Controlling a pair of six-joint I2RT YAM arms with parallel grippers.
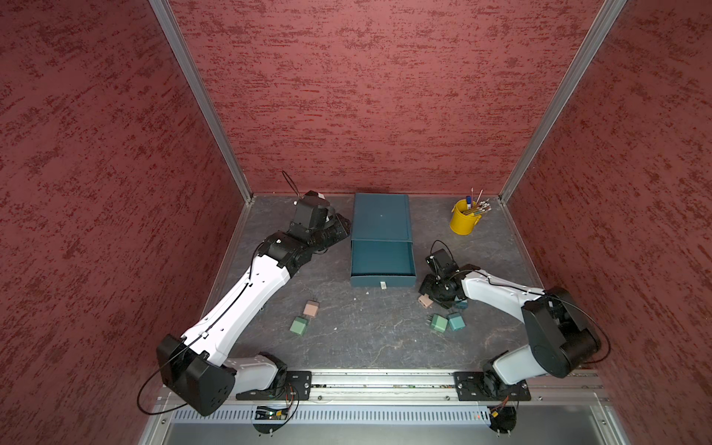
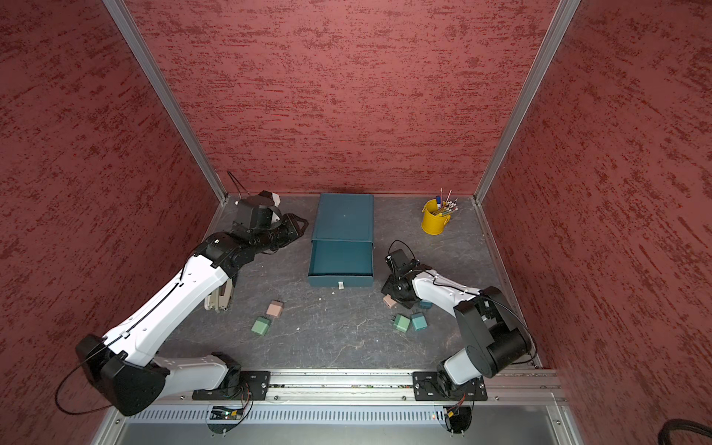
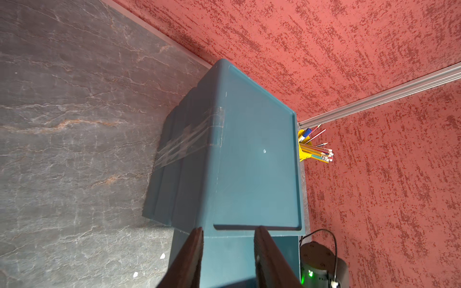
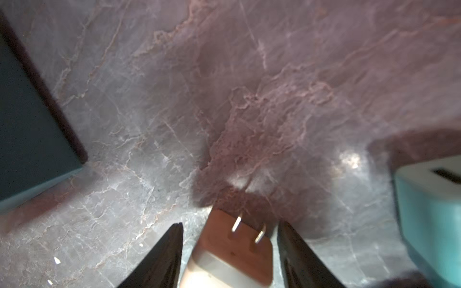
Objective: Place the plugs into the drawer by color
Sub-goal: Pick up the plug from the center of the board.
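The drawer chest [image 1: 381, 217] is dark teal and stands at the back middle. Its top drawer [image 1: 382, 262] is pulled out and holds nothing. My right gripper [image 4: 230, 224] is open, its jaws on either side of a peach-pink plug [image 1: 425, 301] on the table, with small gaps on both sides. Close by lie a green plug [image 1: 438, 323], a teal plug [image 1: 456, 321] and another teal plug [image 1: 461, 304] half hidden under the arm. A pink plug [image 1: 311, 309] and a green plug [image 1: 299, 326] lie at front left. My left gripper [image 3: 228, 229] is slightly open and empty beside the chest's left side.
A yellow bucket [image 1: 464, 217] of pens stands at the back right. Red walls close in three sides. A beige object [image 2: 219, 298] lies under my left arm. A metal rail [image 1: 385, 379] runs along the front edge.
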